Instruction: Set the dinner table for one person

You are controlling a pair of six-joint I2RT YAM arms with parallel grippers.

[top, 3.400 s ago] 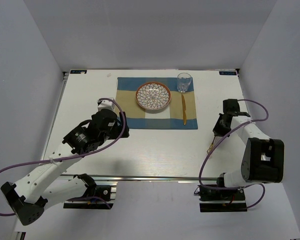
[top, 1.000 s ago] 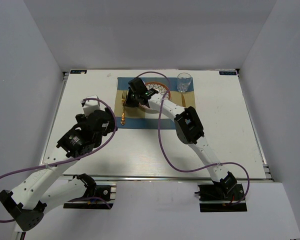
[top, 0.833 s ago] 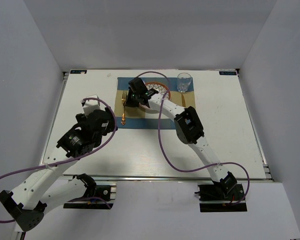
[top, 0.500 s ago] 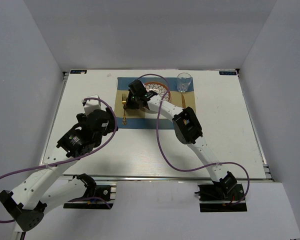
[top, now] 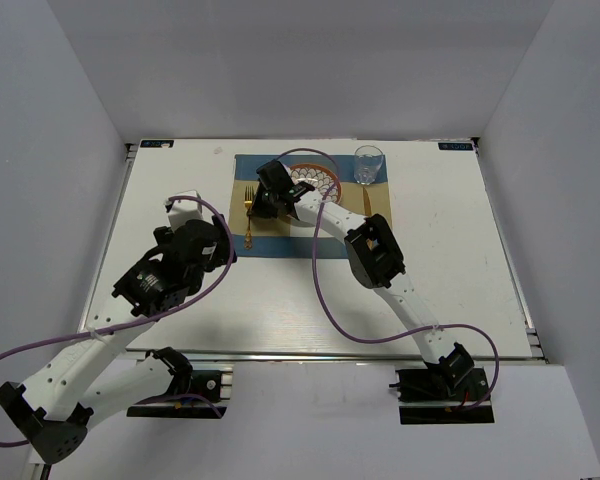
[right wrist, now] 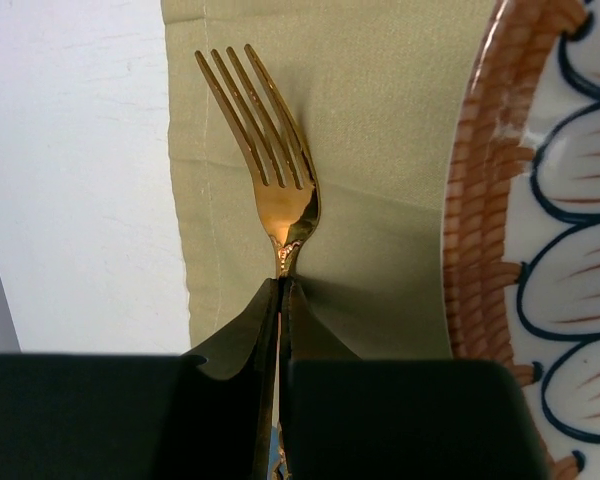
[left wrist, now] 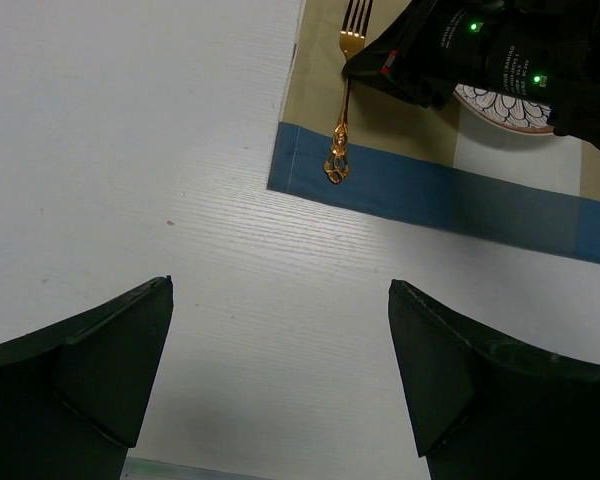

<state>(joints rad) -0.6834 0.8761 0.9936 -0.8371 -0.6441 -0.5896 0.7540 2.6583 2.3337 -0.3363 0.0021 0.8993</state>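
The white dinner table (top: 450,260) carries a blue-and-beige placemat (top: 280,245). On the mat stand a patterned plate (top: 320,180) and a clear glass (top: 369,165), and a gold utensil (top: 366,200) lies right of the plate. My right gripper (right wrist: 282,282) is shut on the neck of a gold fork (right wrist: 275,190), low over the mat's left strip (right wrist: 380,120) beside the plate rim (right wrist: 480,200). The fork (left wrist: 340,110) points away from me, its handle end by the blue stripe. My left gripper (left wrist: 280,288) is open and empty over bare table (left wrist: 130,150) near the mat's near-left corner.
The right arm (top: 330,215) stretches across the mat from the near right and hides part of the plate. Grey walls close in the table on three sides. A metal rail (top: 320,353) runs along the near edge.
Since the oldest frame my right arm has swung from the table's right side over to the mat's left strip with the fork. My left arm has drawn back left. Over the last second almost nothing moved.
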